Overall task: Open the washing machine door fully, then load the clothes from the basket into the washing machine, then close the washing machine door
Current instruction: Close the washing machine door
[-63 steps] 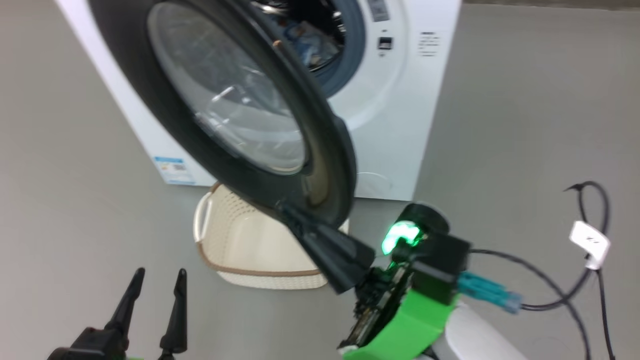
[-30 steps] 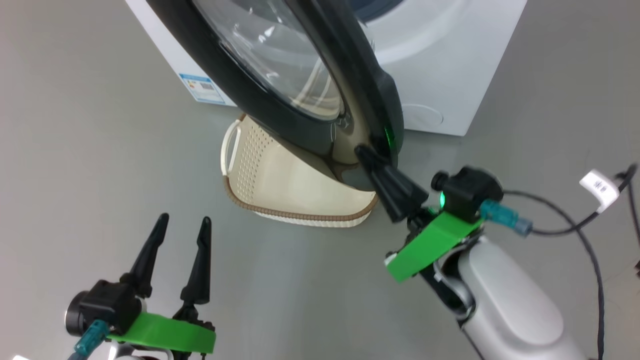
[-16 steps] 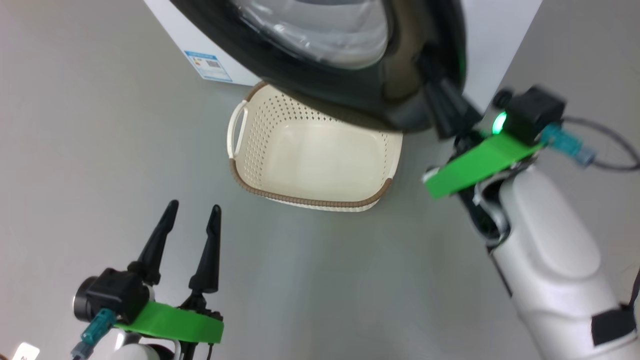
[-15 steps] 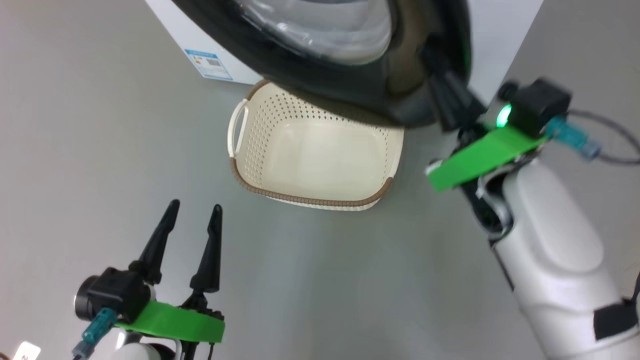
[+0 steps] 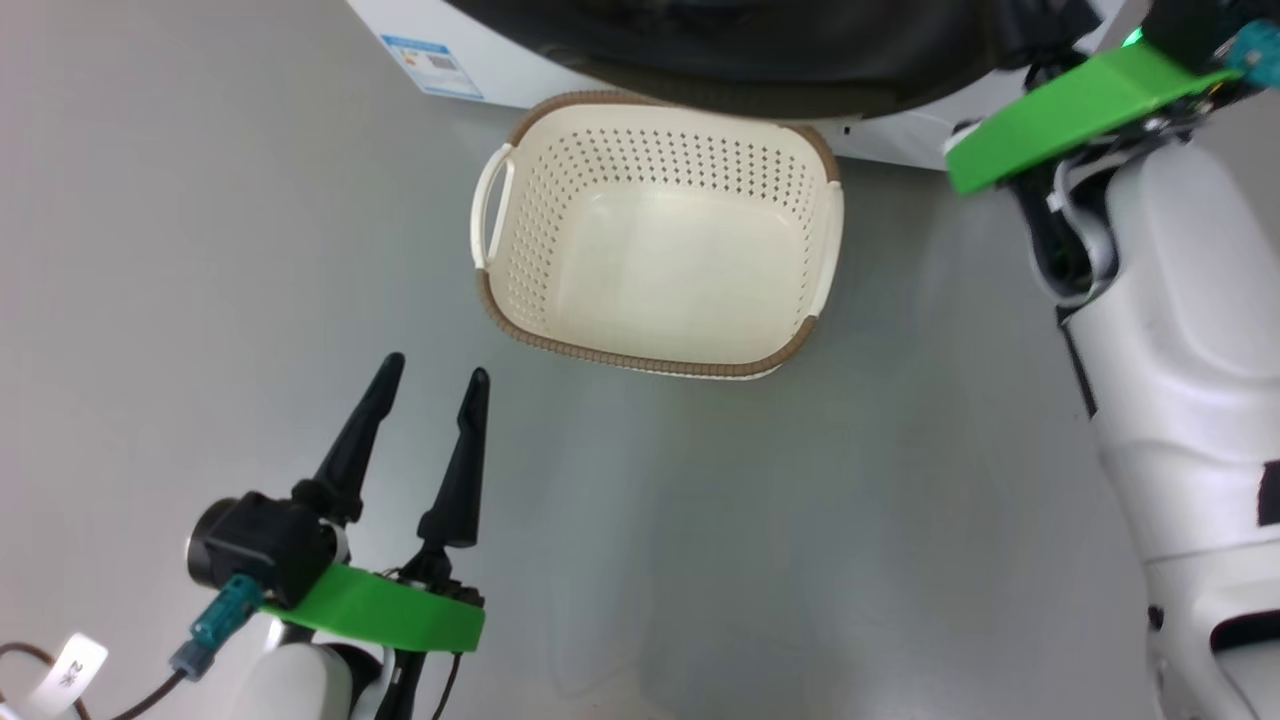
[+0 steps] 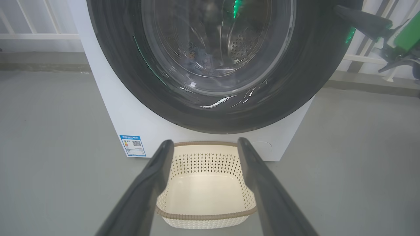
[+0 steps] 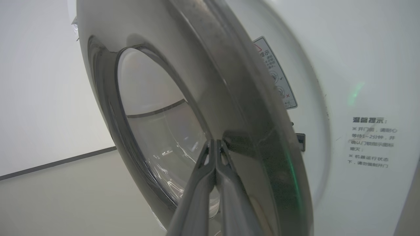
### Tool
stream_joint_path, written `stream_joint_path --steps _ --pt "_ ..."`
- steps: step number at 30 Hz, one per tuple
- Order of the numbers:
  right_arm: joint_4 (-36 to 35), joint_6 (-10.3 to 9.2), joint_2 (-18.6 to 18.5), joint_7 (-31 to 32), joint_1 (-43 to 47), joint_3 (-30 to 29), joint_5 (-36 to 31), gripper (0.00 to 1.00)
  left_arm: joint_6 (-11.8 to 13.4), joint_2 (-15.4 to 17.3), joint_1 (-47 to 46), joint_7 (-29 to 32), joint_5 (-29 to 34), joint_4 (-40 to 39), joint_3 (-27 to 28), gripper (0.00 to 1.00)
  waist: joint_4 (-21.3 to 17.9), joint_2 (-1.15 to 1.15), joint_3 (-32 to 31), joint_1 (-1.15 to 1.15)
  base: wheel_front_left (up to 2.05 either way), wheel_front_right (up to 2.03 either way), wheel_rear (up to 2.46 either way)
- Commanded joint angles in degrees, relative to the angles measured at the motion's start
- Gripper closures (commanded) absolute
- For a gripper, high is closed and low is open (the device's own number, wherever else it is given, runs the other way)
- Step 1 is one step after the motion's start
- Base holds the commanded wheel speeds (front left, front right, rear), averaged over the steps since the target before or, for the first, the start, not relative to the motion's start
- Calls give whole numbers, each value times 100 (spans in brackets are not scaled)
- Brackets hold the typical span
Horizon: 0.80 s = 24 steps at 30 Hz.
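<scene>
The washing machine door (image 6: 131,75) stands almost flat against the white washing machine (image 6: 108,108); its black rim (image 5: 760,60) crosses the top of the head view. In the right wrist view a narrow gap remains between door (image 7: 236,98) and machine front (image 7: 361,82). My right gripper (image 7: 215,141) is shut, tips pressed on the door's rim near the latch side, also seen from the left wrist (image 6: 341,11). The basket (image 5: 500,300) lies empty on the floor below the door. A blurred bluish shape (image 6: 197,55) shows behind the glass. My left gripper (image 5: 432,375) hangs open, short of the basket.
Grey floor (image 5: 200,250) surrounds the basket. A blue label sticker (image 5: 430,65) marks the machine's lower left front. My pale right forearm (image 5: 1180,350) stands at the right, beside the basket. White railings (image 6: 32,26) run behind the machine.
The door has swung from wide open to nearly against the machine, my shut right gripper going with its rim. The head camera tilted down. The left gripper stayed open.
</scene>
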Motion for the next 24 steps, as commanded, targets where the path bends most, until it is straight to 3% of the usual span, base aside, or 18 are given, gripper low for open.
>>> stream_joint_path --steps 1,18,24 --pt "-98 7 99 -66 -227 -61 -78 100 -13 107 -128 -36 -56 -138 141 0 111 0 111 0 0 0 0" --pt "434 7 231 -68 -1171 -1346 -850 100 -15 107 -255 -36 -153 -145 -224 0 324 0 323 0 0 0 0" --pt "554 7 241 -68 -1403 -1551 -1095 100 -15 107 -277 -36 -182 -162 -266 0 347 0 393 0 0 0 0"
